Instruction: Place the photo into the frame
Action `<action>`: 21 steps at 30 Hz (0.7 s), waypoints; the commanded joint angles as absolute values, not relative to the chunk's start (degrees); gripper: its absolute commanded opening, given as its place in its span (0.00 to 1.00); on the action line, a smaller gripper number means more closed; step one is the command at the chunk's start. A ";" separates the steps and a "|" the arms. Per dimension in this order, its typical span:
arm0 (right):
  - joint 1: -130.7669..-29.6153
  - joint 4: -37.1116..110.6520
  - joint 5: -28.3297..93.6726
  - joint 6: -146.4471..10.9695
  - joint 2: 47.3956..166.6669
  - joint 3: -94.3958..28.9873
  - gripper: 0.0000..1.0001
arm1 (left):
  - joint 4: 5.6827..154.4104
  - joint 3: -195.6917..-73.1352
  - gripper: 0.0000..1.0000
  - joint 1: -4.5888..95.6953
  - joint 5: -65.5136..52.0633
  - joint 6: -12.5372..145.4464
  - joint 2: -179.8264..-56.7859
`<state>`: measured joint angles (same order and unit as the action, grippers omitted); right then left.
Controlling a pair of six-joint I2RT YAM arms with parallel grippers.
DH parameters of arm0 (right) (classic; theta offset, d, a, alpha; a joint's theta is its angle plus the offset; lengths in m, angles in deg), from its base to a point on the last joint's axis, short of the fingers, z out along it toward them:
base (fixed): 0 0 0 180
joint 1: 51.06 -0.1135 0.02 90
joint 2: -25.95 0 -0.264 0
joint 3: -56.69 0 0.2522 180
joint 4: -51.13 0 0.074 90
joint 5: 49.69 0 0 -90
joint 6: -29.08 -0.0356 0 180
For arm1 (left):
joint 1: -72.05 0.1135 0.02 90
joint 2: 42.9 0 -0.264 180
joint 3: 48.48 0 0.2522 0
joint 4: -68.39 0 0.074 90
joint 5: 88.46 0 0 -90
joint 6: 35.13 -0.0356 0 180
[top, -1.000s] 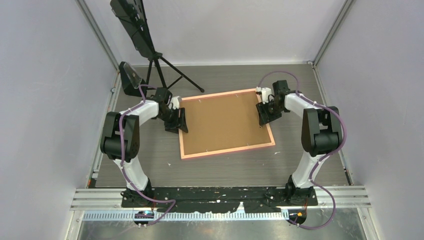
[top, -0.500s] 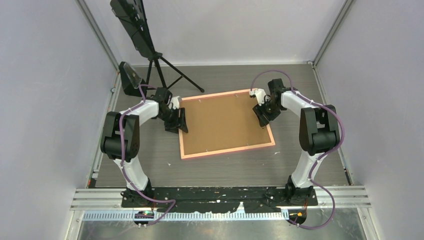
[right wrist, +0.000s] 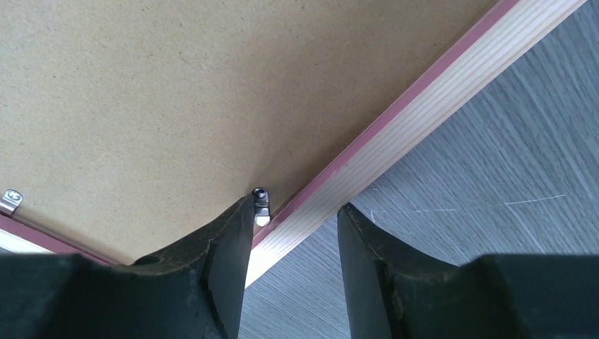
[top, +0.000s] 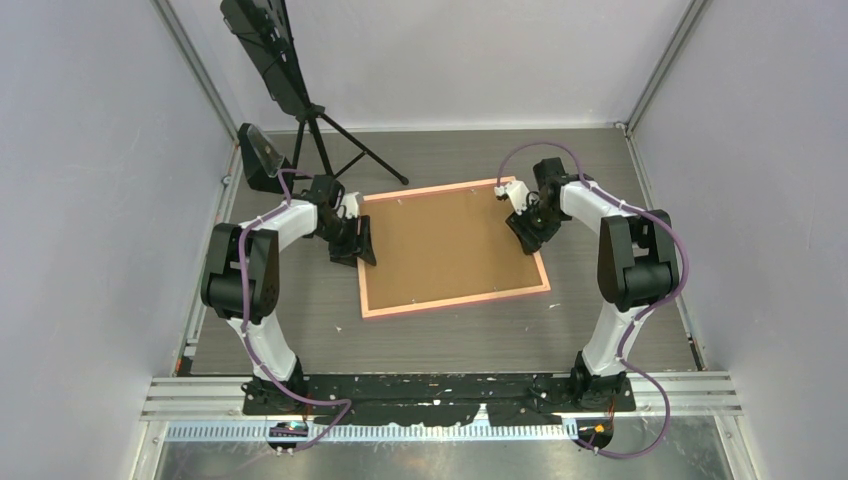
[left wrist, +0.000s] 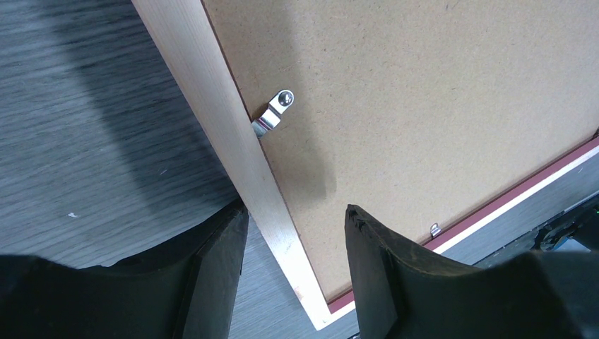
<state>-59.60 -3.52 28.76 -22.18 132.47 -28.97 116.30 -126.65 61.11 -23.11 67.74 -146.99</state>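
The frame [top: 455, 300] lies back side up on the grey table, with a plain brown backing board [top: 450, 245] set inside its salmon-pink rails. The photo is hidden. My left gripper [top: 362, 245] is open and astride the left rail [left wrist: 226, 134]: one finger over the table, the other over the board [left wrist: 424, 106], just below a metal clip [left wrist: 274, 113]. My right gripper [top: 520, 225] is open and astride the right rail [right wrist: 438, 106] near the front corner. Its inner finger [right wrist: 226, 240] is beside a small clip [right wrist: 261, 201]; its outer finger is over bare table.
A black tripod [top: 330, 140] carrying a dark panel stands at the back left, close behind the left arm. A dark block [top: 262, 155] sits beside it. Side walls close in the table. More clips show along the frame's rails [left wrist: 435, 229] [right wrist: 10, 200].
My right gripper has turned a little in place on the right rail. The left gripper and the frame have not moved.
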 commanded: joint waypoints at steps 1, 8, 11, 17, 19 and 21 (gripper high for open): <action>-59.93 -6.82 30.62 -20.23 132.13 -28.83 0.49 | 114.09 -126.31 0.56 60.28 -24.42 66.46 -149.60; -59.94 -7.10 30.78 -19.70 131.89 -29.12 0.46 | 114.13 -126.32 0.56 60.32 -24.38 66.48 -149.53; -59.97 -7.11 30.55 -19.59 131.78 -29.15 0.44 | 114.18 -126.31 0.56 60.26 -24.42 66.43 -149.68; -59.92 -6.25 30.50 -19.42 131.33 -28.24 0.39 | 114.14 -126.39 0.56 60.27 -24.44 66.48 -149.69; -59.94 -5.92 30.37 -19.44 131.13 -27.91 0.38 | 114.14 -126.41 0.56 60.32 -24.48 66.45 -149.82; -59.94 -5.41 30.27 -19.64 130.97 -27.58 0.36 | 114.15 -126.40 0.56 60.28 -24.50 66.39 -149.78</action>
